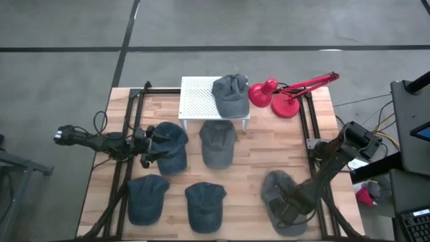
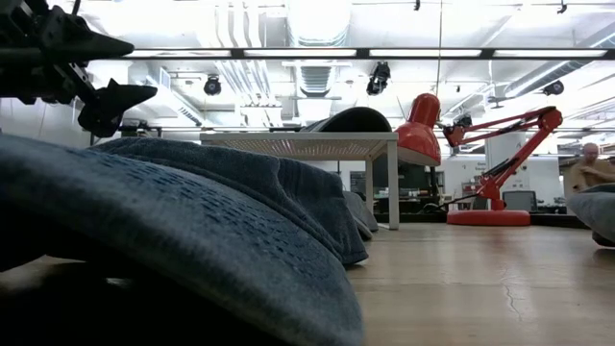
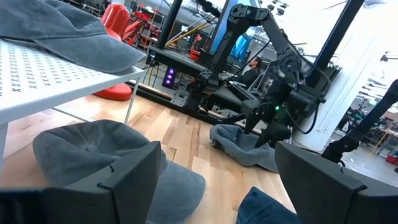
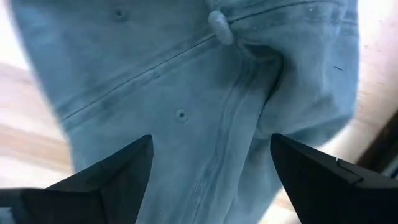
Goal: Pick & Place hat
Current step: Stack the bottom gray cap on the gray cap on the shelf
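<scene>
Several caps lie on the wooden table. A grey cap (image 1: 230,93) rests on a white perforated stand (image 1: 201,101). My left gripper (image 1: 153,146) hovers open over the left edge of a blue cap (image 1: 172,146); in the low view it (image 2: 101,96) hangs clear above the cloth. Its wrist view looks past the open fingers (image 3: 217,149) at a grey cap (image 3: 93,155) in front of the stand. My right gripper (image 1: 290,205) is open over a grey cap (image 1: 279,195) at the near right. Its fingers (image 4: 211,140) straddle the crown below the top button (image 4: 219,25). My right gripper stands open over the grey cap's crown (image 4: 186,118), coming from above and pointing down, one finger on either side of a seam. The cap lies flat on the table. I cannot tell whether the fingertips touch the cloth.
A red desk lamp (image 1: 285,94) stands at the far right, next to the stand. Two more blue caps (image 1: 146,198) (image 1: 203,205) lie along the near edge and a grey one (image 1: 218,142) in the middle. Black frame rails (image 1: 127,134) run along both sides.
</scene>
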